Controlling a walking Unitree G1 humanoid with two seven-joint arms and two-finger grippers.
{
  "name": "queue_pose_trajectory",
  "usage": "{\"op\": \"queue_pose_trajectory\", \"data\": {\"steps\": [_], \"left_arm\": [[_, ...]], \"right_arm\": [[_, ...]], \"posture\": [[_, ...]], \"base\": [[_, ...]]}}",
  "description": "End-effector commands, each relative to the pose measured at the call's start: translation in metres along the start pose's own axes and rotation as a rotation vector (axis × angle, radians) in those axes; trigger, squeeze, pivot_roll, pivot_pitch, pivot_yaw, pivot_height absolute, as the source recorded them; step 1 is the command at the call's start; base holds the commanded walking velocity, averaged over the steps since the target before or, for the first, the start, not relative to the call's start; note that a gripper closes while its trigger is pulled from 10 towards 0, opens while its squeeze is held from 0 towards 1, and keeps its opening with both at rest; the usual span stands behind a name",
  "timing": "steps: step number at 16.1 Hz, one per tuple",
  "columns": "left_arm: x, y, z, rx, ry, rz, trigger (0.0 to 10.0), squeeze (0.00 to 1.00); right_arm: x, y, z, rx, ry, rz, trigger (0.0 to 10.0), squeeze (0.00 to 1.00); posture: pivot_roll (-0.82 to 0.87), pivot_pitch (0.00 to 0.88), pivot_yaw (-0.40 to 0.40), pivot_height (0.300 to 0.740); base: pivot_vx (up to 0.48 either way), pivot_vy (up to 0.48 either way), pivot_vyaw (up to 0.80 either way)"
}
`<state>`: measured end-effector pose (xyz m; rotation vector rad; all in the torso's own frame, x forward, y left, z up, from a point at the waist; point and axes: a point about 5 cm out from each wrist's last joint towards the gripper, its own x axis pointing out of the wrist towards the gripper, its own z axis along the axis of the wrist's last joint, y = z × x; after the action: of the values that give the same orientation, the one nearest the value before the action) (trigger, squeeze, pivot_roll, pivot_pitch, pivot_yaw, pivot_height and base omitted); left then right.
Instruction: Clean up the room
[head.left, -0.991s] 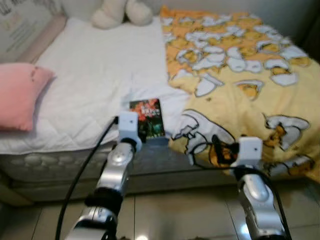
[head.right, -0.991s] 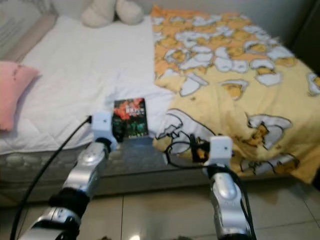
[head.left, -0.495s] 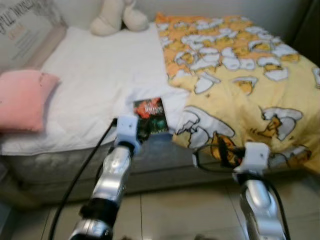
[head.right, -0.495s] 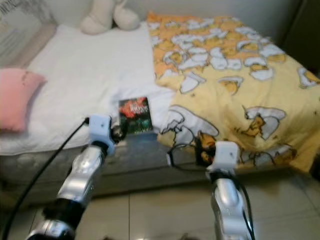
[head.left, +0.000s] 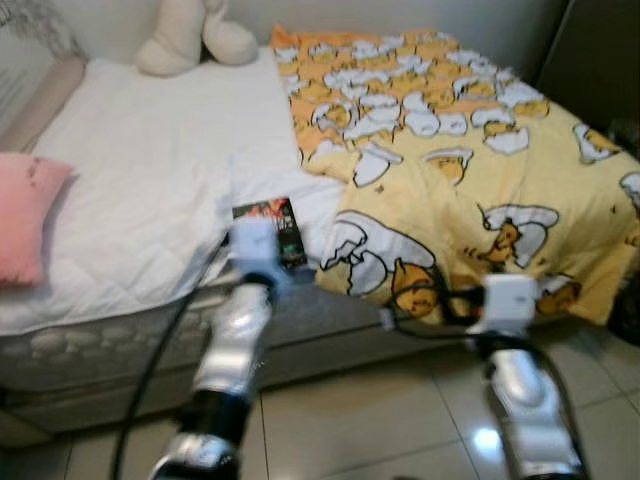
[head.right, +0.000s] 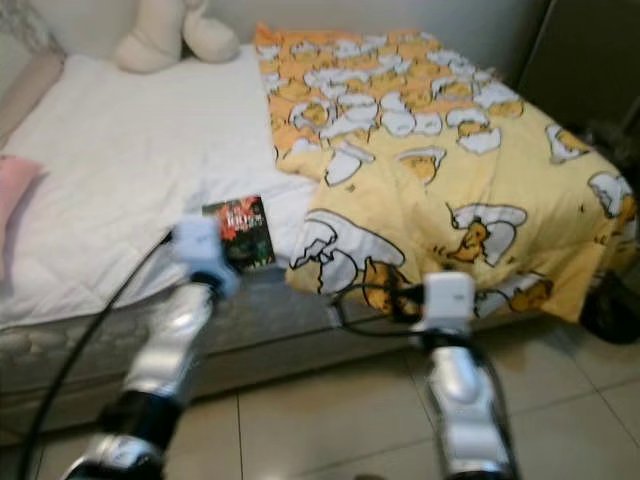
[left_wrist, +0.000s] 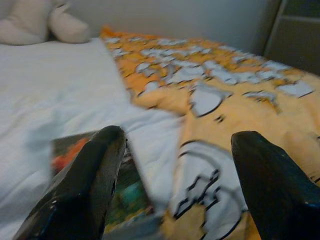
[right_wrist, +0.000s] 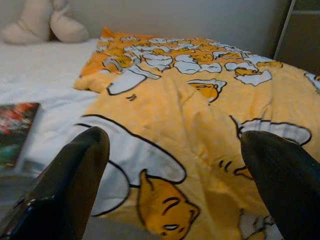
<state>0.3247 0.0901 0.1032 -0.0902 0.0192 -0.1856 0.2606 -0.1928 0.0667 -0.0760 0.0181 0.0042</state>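
Note:
A small dark book (head.left: 270, 226) with a red and green cover lies on the white sheet (head.left: 150, 170) near the bed's front edge. Beside it a yellow duck-print duvet (head.left: 470, 170) covers the bed's right half and hangs over the edge. My left gripper (left_wrist: 178, 132) is open just short of the book (left_wrist: 95, 165), which lies ahead of its left finger. My right gripper (right_wrist: 176, 134) is open, facing the duvet (right_wrist: 190, 110) at the bed's edge. Both silver arms (head.left: 232, 340) reach forward over the floor.
A pink pillow (head.left: 25, 225) lies at the bed's left side and a cream plush toy (head.left: 190, 35) at the head. The mattress side (head.left: 100, 340) faces me above glossy tiles (head.left: 370, 420). A dark cabinet (head.left: 590, 60) stands at the far right.
The whole view has swung to the right, so the bed and book sit further left and the duvet's right corner has come into sight. Both arms have shifted a little but still reach forward.

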Motion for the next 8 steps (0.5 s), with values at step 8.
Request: {"op": "queue_pose_trajectory", "data": {"steps": [8], "left_arm": [[-0.012, 0.046, -0.020, -0.081, 0.113, 0.215, 10.0, 0.00]], "right_arm": [[0.004, 0.023, -0.005, -0.017, 0.072, 0.178, 10.0, 0.00]], "posture": [[-0.04, 0.000, 0.029, 0.740]], "base": [[0.474, 0.000, 0.11]]}}
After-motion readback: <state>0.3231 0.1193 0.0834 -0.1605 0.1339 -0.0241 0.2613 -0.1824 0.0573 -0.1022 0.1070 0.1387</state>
